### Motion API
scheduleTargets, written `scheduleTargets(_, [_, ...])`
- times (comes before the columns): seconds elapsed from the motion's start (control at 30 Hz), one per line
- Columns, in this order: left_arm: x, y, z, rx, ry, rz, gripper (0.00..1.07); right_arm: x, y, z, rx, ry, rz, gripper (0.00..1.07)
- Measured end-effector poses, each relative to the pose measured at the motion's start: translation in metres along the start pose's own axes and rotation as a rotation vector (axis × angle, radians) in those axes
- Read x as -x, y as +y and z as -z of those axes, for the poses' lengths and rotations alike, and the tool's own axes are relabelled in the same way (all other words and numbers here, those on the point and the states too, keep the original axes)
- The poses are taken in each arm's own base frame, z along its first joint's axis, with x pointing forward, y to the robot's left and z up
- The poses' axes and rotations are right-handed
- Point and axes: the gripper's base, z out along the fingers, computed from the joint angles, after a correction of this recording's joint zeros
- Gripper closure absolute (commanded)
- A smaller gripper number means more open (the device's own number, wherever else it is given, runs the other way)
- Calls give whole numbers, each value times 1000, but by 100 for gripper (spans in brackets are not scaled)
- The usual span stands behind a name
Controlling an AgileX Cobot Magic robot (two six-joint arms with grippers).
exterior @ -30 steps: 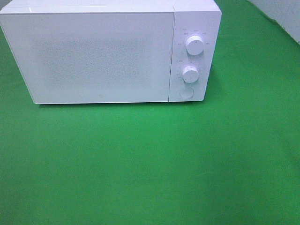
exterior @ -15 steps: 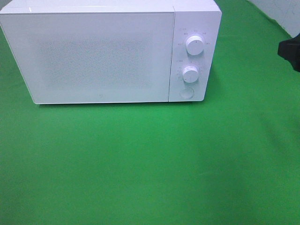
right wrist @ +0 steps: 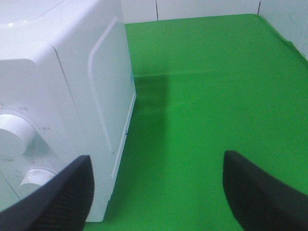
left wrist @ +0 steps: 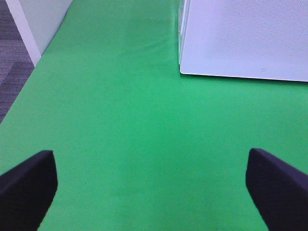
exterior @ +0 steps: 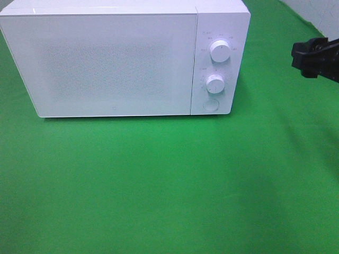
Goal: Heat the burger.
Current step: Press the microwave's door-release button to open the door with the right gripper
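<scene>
My right tool (exterior: 297, 58) hovered above the desk's (exterior: 159, 185) right edge, jaws wide and empty, aimed at the microwave's (exterior: 114, 63) dial side. My left tool (left wrist: 149, 192) hung low over the desk, jaws spread, empty. I couldn't tell where the burger was.

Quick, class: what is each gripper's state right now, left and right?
Left gripper: open, holding nothing.
Right gripper: open, holding nothing.

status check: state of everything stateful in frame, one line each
White box-shaped microwave oven: door shut.
Upper white round dial: setting too small to read.
Lower white round dial: setting too small to read.
Left black end effector: open, empty.
Right black end effector: open, empty.
</scene>
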Motion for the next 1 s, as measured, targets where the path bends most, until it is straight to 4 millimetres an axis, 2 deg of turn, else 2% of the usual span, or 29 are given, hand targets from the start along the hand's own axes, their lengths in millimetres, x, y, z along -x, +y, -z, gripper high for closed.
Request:
scheduleTargets(0.13, [0, 0, 0, 0, 0, 0, 6, -12, 9, -5, -5, -16, 19, 34])
scheduleTargets(0.23, [0, 0, 0, 0, 0, 0, 6, -13, 12, -5, -1, -17, 22, 34])
scheduleTargets(0.37, [0, 0, 0, 0, 0, 0, 6, -21, 28, -8, 4, -27, 34, 34])
scheduleTargets(0.43, [0, 0, 0, 0, 0, 0, 6, -29, 45, -10, 20, -22, 40, 34])
scheduleTargets(0.6, [0, 0, 0, 0, 0, 0, 6, -36, 59, -11, 29, -20, 37, 34])
scheduleTargets(0.63, [0, 0, 0, 0, 0, 0, 6, -41, 68, -12, 33, -17, 38, 34])
scheduleTargets(1.0, [0, 0, 0, 0, 0, 0, 6, -66, 109, -5, 29, -11, 57, 34])
